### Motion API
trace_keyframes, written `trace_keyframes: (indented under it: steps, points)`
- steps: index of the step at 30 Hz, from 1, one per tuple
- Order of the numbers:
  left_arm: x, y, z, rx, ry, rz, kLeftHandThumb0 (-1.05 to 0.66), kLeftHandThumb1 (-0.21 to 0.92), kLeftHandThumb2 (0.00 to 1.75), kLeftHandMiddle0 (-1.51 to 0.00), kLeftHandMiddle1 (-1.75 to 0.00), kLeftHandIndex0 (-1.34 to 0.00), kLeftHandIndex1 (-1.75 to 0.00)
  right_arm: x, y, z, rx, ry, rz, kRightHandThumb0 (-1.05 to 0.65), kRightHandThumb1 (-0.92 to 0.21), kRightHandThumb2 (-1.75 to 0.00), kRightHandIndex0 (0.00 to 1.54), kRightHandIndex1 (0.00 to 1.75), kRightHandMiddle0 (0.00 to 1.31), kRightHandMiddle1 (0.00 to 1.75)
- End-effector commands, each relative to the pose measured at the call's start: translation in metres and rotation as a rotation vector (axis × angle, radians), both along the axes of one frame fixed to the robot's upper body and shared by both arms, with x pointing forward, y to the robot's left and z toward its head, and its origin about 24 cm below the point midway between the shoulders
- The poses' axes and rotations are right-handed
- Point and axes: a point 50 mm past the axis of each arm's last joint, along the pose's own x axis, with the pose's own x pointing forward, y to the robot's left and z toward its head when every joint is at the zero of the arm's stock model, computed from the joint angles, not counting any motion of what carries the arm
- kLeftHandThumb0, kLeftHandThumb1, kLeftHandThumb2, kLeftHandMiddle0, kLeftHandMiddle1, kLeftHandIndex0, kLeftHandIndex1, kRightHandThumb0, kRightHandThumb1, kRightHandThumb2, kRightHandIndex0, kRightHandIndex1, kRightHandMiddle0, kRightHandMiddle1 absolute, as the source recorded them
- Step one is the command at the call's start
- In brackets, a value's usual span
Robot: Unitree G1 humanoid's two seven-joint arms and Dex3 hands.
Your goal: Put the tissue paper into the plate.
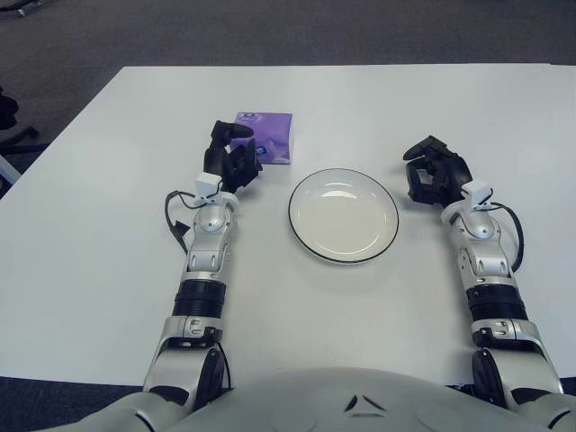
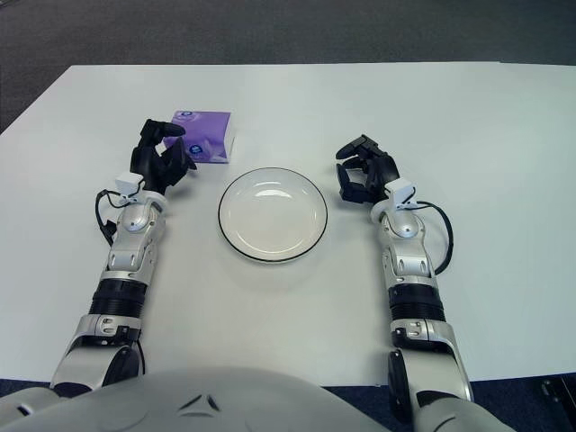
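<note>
A purple tissue pack (image 1: 270,135) lies flat on the white table, just behind and to the left of a white plate with a dark rim (image 1: 343,220). The plate holds nothing. My left hand (image 1: 232,157) is at the pack's near left corner, its black fingers nearly closed and partly covering that corner; the pack rests on the table and is not lifted. My right hand (image 1: 432,171) hovers right of the plate, fingers loosely bent and holding nothing. The pack also shows in the right eye view (image 2: 205,135).
The white table (image 1: 99,234) ends at a far edge with dark carpet (image 1: 297,31) behind it. The table's left edge runs diagonally near my left arm.
</note>
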Motion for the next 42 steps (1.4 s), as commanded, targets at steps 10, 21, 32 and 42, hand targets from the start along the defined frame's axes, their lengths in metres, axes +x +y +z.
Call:
trace_keyframes:
  steps: [10,21,32,42]
  points:
    - [-0.037,0.012,-0.045,0.287,-0.062,0.169,-0.37,0.71,0.79,-0.74,-1.75,-0.33,-1.75,-0.028,0.006,-0.059,0.045,0.219,-0.024,-0.01,-0.44,-1.09,0.56,1.75,0.45,1.48]
    - [-0.038,0.019,-0.024,0.633,-0.32,0.285,-0.38,0.7,0.79,-0.76,-1.75,-0.35,-1.73,-0.028,0.007,-0.059,0.035,0.22,-0.021,-0.01,-0.44,-1.09,0.56,1.75,0.45,1.49]
    - [-0.041,0.016,-0.009,0.681,-0.594,0.422,-0.38,0.73,0.71,-0.77,-1.75,-0.39,-1.66,-0.028,0.008,-0.06,0.017,0.226,-0.02,-0.01,-0.45,-1.09,0.56,1.75,0.44,1.49]
    - [-0.028,0.015,0.006,0.857,-0.763,0.347,-0.23,0.9,0.34,-0.49,-1.67,-0.41,-1.46,-0.027,0.009,-0.06,0.009,0.229,-0.018,-0.01,-0.45,-1.09,0.55,1.75,0.43,1.5]
